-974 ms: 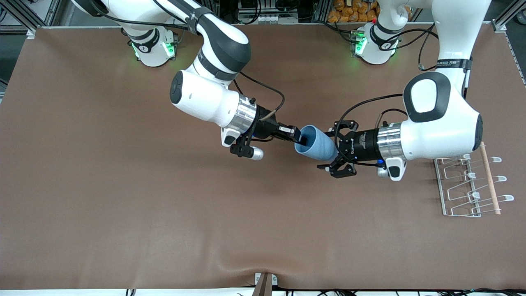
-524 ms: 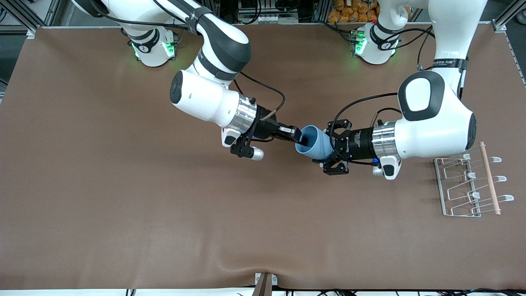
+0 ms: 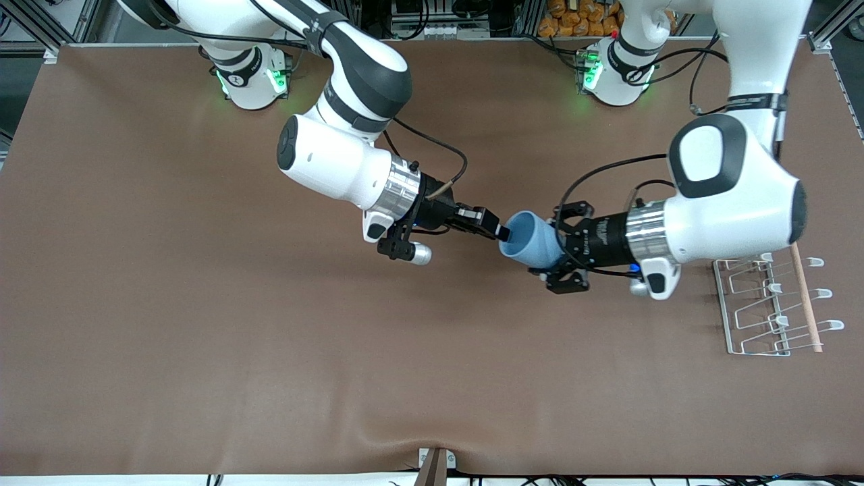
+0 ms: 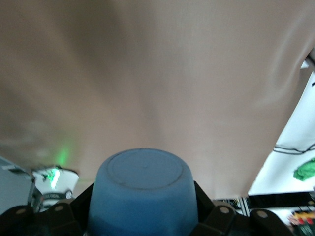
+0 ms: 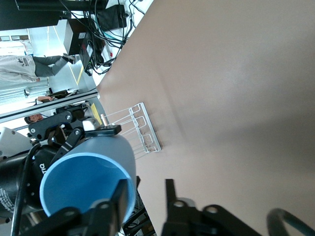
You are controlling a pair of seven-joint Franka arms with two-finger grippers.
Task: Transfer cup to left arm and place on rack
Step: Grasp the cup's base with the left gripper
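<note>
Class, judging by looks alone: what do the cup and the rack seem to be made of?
The cup: probably matte plastic, given its even light-blue colour and soft, dull sheen. The rack: apparently white-coated metal wire, with thin bent loops; the rod across it looks like pale bare wood.

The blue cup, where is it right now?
The cup is up in the air over the middle of the table, held by the left end effector.

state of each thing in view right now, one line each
cup: held in the air on its side over the middle of the table, mouth toward the right tool
left tool: shut on the cup's base end
right tool: open, at the cup's rim
rack: on the table, nothing on it
</note>
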